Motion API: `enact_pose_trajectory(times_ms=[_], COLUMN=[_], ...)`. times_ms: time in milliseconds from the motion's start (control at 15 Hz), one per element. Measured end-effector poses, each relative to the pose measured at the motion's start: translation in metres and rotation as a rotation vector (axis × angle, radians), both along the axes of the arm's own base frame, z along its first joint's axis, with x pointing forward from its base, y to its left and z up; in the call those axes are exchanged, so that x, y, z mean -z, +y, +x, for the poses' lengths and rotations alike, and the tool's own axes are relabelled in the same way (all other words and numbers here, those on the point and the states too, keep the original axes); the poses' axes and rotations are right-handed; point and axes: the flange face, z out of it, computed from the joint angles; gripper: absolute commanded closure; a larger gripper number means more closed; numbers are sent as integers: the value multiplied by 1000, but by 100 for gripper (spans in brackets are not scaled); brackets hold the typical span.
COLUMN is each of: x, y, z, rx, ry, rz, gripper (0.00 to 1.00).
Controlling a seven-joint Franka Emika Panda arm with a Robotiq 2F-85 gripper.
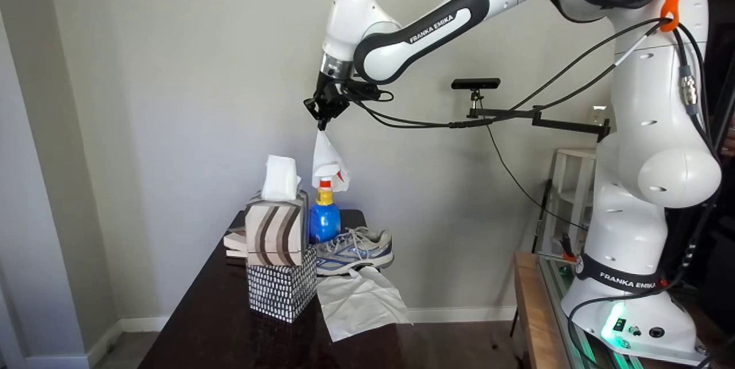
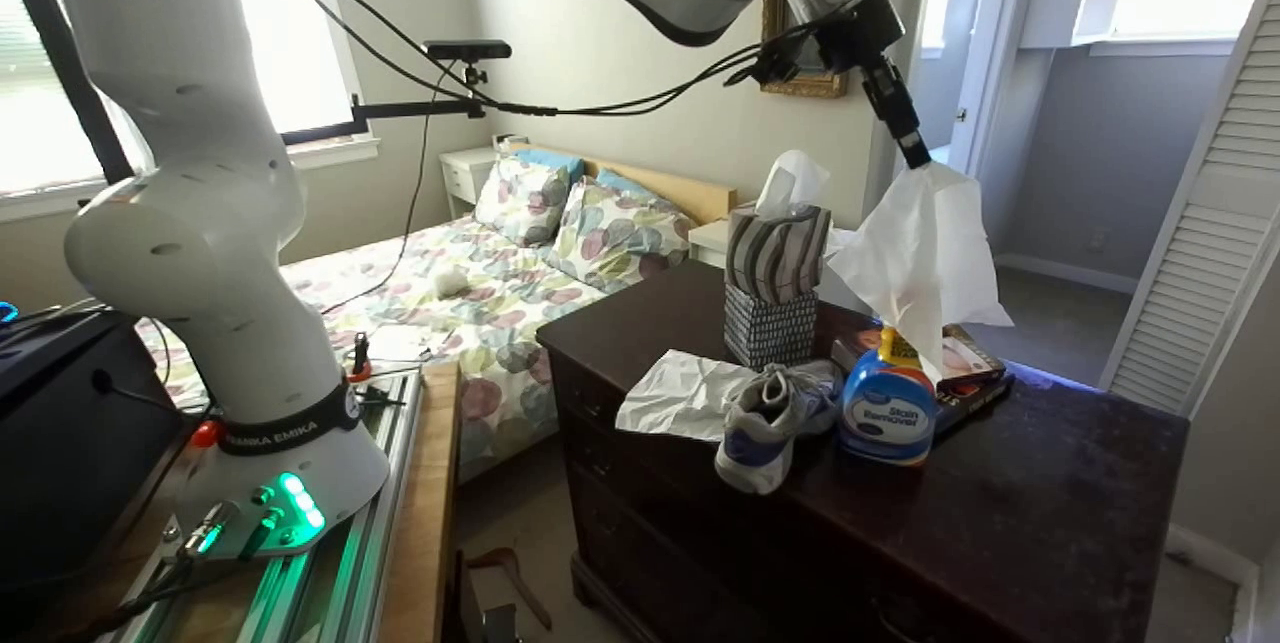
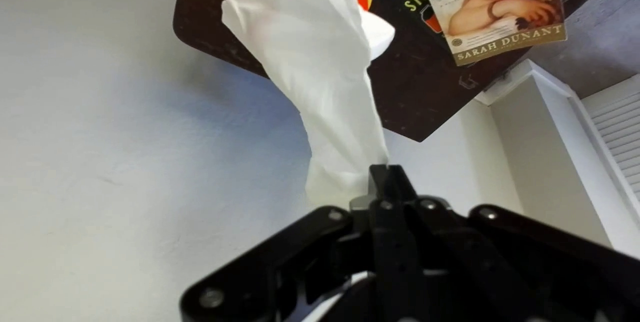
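1. Exterior view: we see the arm (image 2: 190, 123) stretched rightward, its gripper (image 2: 914, 155) slanting down, pinching a tissue (image 2: 925, 243) right of centre.
2. The frame's top crops the arm's upper joints; the tissue hides the top of the spray bottle (image 2: 888, 413).
3. The dresser (image 2: 1050, 483) ends at lower right; open air parts tissue from louvered door (image 2: 1205, 253).

I see both exterior views, from farther back, share the arm (image 1: 432, 35) and surface (image 2: 1020, 503), facing a wall (image 1: 172, 99) or a bed (image 2: 520, 323). Close up, the wrist view looks down past the hand (image 3: 387, 174).
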Motion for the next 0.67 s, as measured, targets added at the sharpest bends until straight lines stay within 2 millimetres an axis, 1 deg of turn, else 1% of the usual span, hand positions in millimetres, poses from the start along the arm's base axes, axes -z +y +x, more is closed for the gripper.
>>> enact_pose_trajectory(times_ms=[267, 667], x=[15, 42], y=[15, 22], z=[4, 9], rx=[-28, -50], ry=[26, 72], rz=[-5, -13], gripper=[100, 100])
